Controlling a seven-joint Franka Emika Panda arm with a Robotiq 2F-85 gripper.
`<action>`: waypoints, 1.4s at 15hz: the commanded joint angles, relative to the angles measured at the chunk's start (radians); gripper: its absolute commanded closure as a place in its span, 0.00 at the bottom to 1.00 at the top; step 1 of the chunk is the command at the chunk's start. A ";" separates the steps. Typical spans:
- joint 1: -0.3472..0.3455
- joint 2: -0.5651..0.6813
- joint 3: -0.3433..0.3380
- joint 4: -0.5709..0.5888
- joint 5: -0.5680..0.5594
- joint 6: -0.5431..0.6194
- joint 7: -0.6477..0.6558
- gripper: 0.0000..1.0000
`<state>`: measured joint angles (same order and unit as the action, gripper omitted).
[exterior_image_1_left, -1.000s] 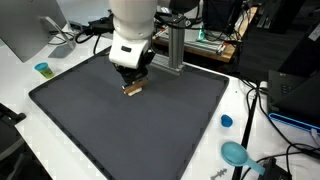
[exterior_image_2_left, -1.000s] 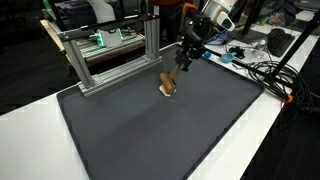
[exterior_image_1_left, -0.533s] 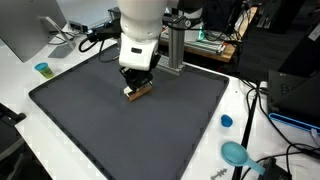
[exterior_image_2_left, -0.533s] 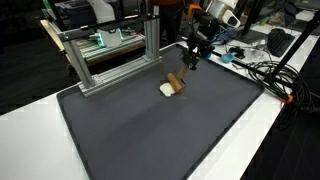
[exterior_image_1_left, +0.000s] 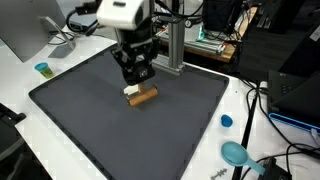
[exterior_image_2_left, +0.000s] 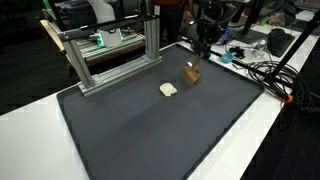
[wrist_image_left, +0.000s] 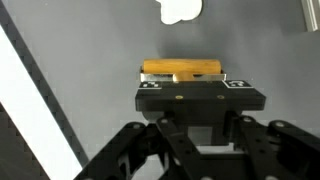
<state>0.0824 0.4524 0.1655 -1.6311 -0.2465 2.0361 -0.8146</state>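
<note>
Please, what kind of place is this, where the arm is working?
Most likely a robotics lab or workshop. A gripper holds a wooden roller above a dark mat on a white table, an aluminium frame stands at the mat's edge, and loose cables lie beside it.

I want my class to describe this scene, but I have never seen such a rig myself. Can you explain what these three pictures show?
The machine is a single robot arm that ends in a two-fingered pincer. Two pictures come from cameras standing outside the robot, looking at the same scene from different places. The third comes from a camera on the wrist, looking past the pincer. Under the arm lies a dark mat. The pincer is shut on a brown roller, gripping it by its handle. A small white piece lies on the mat close by, untouched. A small blue cup stands off the mat.
</note>
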 joint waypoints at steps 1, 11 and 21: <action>-0.023 -0.137 -0.035 -0.049 0.044 -0.003 0.097 0.78; -0.064 -0.119 -0.087 -0.002 0.085 -0.104 0.272 0.78; -0.067 -0.019 -0.137 0.040 0.165 -0.085 0.737 0.78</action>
<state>0.0110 0.3927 0.0545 -1.6379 -0.1079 1.9507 -0.1905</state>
